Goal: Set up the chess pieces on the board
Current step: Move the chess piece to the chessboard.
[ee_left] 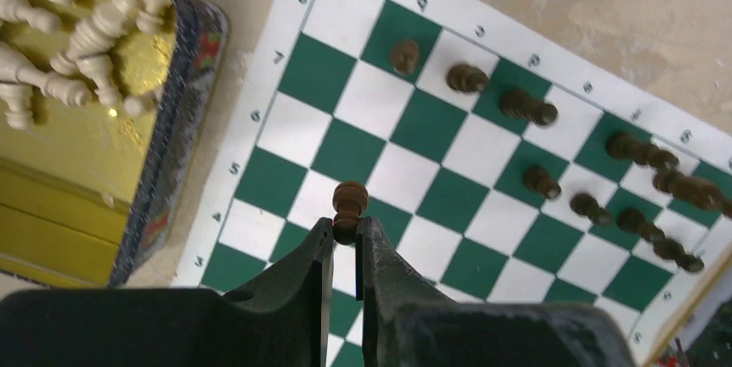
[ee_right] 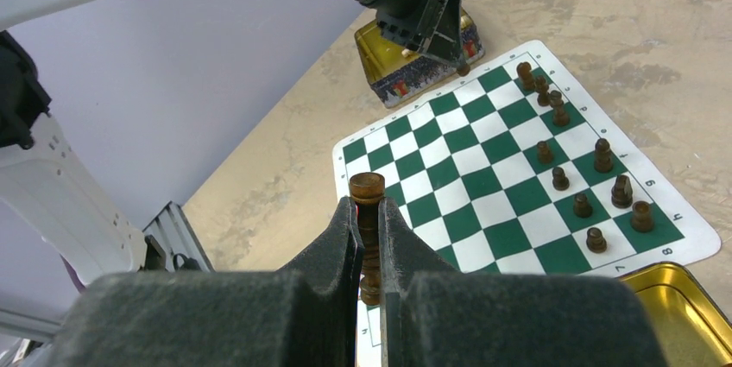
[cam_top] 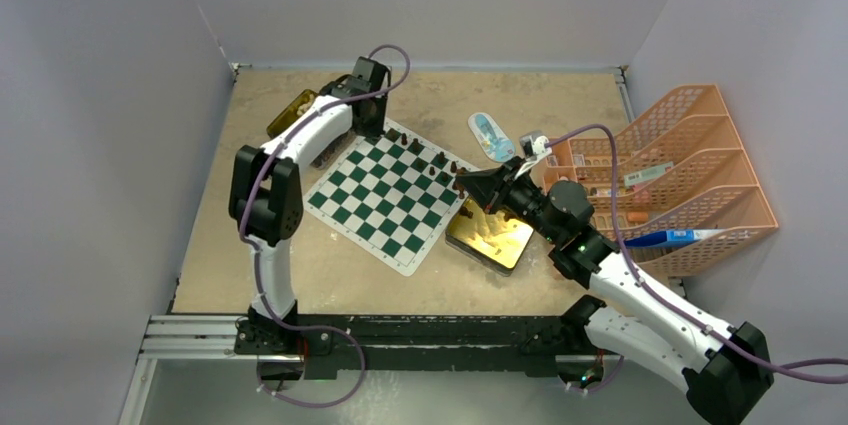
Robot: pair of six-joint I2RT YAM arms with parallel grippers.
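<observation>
The green-and-white board [cam_top: 378, 207] [ee_left: 432, 125] [ee_right: 483, 160] lies mid-table. Several dark brown chess pieces [ee_left: 526, 108] [ee_right: 561, 179] stand along its far-right side. My left gripper [ee_left: 347, 227] [cam_top: 372, 127] is shut on a dark brown pawn [ee_left: 350, 203] over the board's far-left edge. The pawn is clear of the board. My right gripper [ee_right: 369, 211] [cam_top: 466, 185] hangs at the board's right corner, shut on a taller dark brown piece [ee_right: 367, 190] that is held vertically between its fingers. Cream-white pieces [ee_left: 86, 34] lie in a gold tin [ee_left: 164, 168].
The gold tin of cream pieces [cam_top: 292, 111] sits at the board's far-left corner. Another open gold tin [cam_top: 490, 237] [ee_right: 682, 306] lies right of the board. Orange stacked trays [cam_top: 690, 160] stand at the right, and a blue-and-white packet [cam_top: 489, 135] lies behind the board.
</observation>
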